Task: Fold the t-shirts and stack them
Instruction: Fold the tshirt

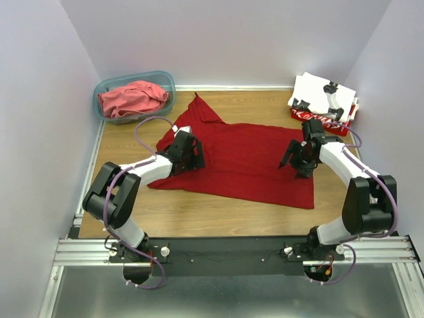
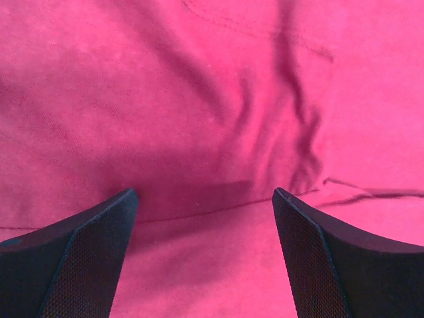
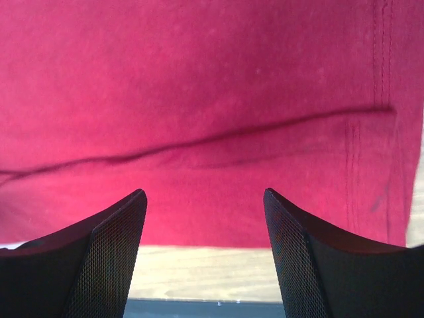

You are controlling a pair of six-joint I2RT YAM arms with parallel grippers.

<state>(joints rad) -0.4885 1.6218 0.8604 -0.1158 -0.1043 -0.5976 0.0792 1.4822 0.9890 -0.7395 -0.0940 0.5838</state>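
A plain deep red t-shirt [image 1: 245, 156] lies spread on the wooden table, one sleeve pointing to the back left. My left gripper [image 1: 194, 154] is open just over the shirt's left part; its wrist view shows wrinkled red cloth [image 2: 212, 119] between the wide-apart jaws. My right gripper [image 1: 296, 161] is open over the shirt's right part; its wrist view shows flat red cloth [image 3: 212, 99] with a crease and the hem edge by bare wood. A coral-red shirt [image 1: 132, 99] lies bunched in the teal tub. A folded white shirt with black prints [image 1: 324, 96] lies on a red one [image 1: 317, 119] at the back right.
The translucent teal plastic tub [image 1: 106, 85] stands at the back left corner. Pale walls close the table on three sides. Bare wood [image 1: 199, 212] shows in front of the shirt, near the black base rail [image 1: 218, 248].
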